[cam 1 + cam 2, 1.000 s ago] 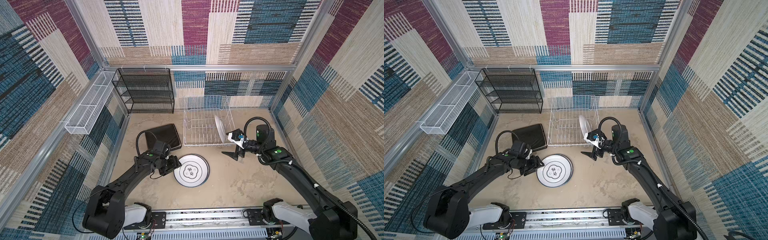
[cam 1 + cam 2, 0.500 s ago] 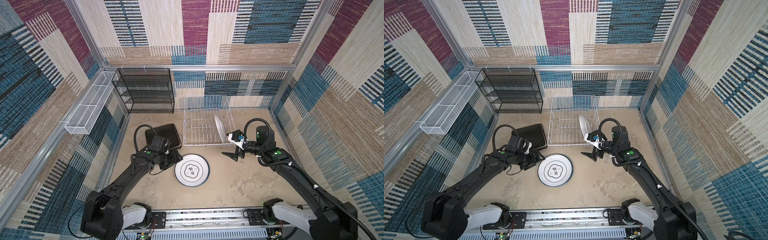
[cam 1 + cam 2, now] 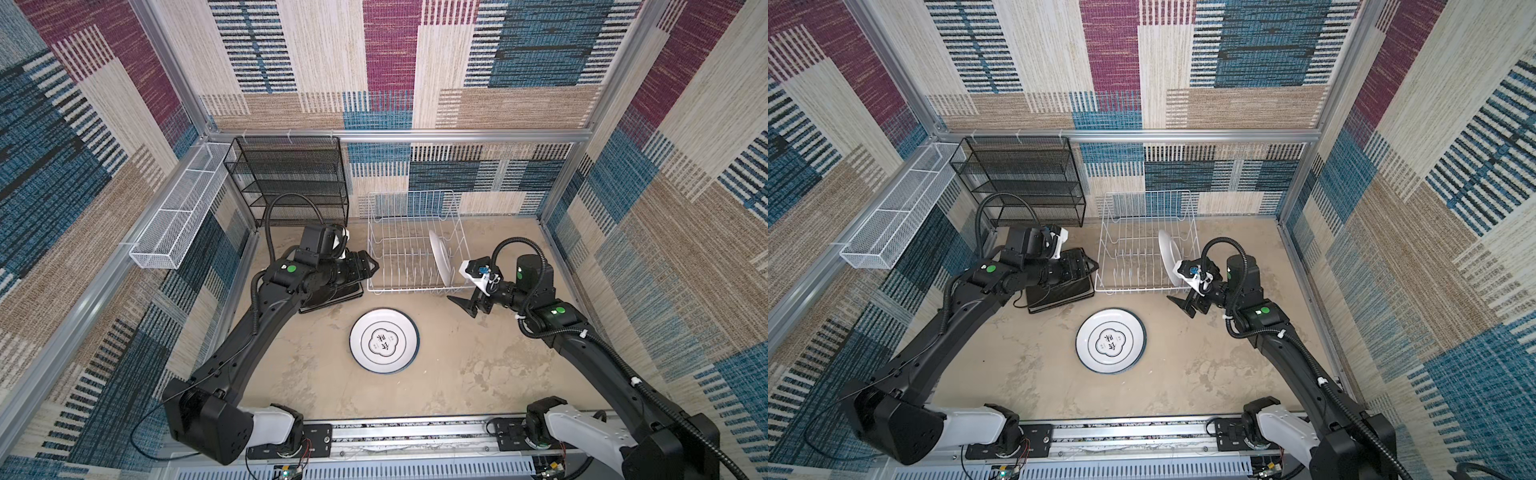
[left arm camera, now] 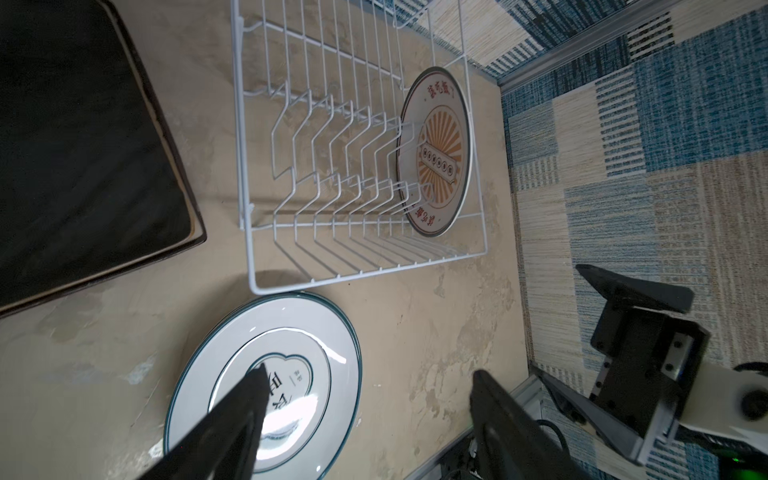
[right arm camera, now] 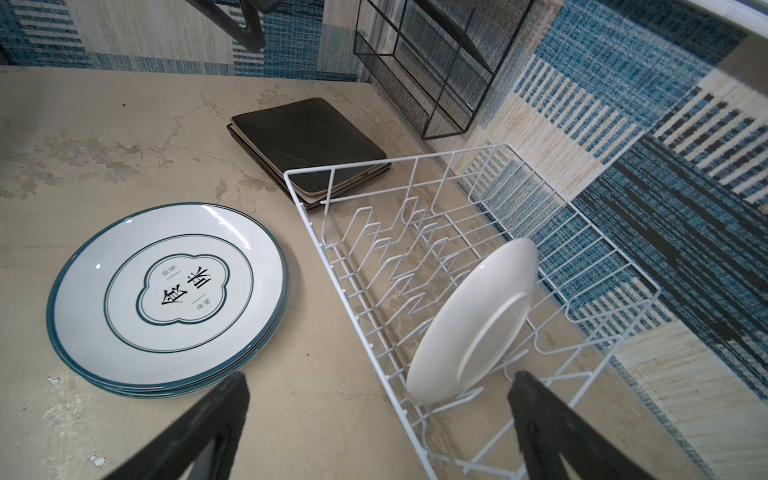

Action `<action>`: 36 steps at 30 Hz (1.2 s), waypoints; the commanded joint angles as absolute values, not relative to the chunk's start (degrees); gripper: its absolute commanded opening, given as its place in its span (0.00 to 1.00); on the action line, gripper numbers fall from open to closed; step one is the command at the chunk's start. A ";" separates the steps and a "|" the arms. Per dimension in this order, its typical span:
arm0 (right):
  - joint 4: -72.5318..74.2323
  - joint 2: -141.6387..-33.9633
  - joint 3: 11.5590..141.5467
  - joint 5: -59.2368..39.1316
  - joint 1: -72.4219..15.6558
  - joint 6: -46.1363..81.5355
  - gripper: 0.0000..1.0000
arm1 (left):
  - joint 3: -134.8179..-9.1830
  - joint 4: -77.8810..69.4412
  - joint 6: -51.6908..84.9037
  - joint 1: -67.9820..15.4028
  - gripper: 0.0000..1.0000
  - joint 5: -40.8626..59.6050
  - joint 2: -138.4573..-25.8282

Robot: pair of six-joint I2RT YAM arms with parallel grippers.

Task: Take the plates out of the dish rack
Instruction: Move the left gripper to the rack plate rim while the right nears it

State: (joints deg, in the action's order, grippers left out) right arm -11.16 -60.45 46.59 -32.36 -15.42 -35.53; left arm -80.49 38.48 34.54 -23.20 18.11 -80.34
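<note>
In both top views: saw one round plate (image 3: 440,261) standing on edge at the right end of the dish rack (image 3: 409,291); round stack (image 3: 384,340) and square plates (image 3: 336,293) lying flat on the worktop (image 3: 457,374), outside the rack. Left wrist — found left tool (image 4: 365,386) open, empty, hanging above the worktop. Right wrist — found right tool (image 5: 380,390) wide open, empty, close to the racked plate, not touching.

the left arm (image 3: 249,332) reaches forward with its elbow bent, wrist turned toward the middle, the left gripper (image 3: 368,266) parted and empty. the right arm (image 3: 594,357) stretches forward too, the right gripper (image 3: 467,305) aimed inward and low, jaws spread wide, empty.
</note>
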 commanded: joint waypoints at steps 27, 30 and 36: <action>-6.46 -60.12 47.46 -20.65 -11.90 -25.00 1.00 | -130.82 40.42 34.24 -34.97 0.67 17.71 -131.98; -5.89 -60.51 47.63 -20.04 -11.87 -24.87 1.00 | -131.65 40.43 34.55 -34.99 0.57 18.17 -133.53; -5.89 -60.30 47.81 -19.62 -11.87 -24.53 1.00 | -133.66 40.34 34.62 -35.33 0.43 19.04 -135.89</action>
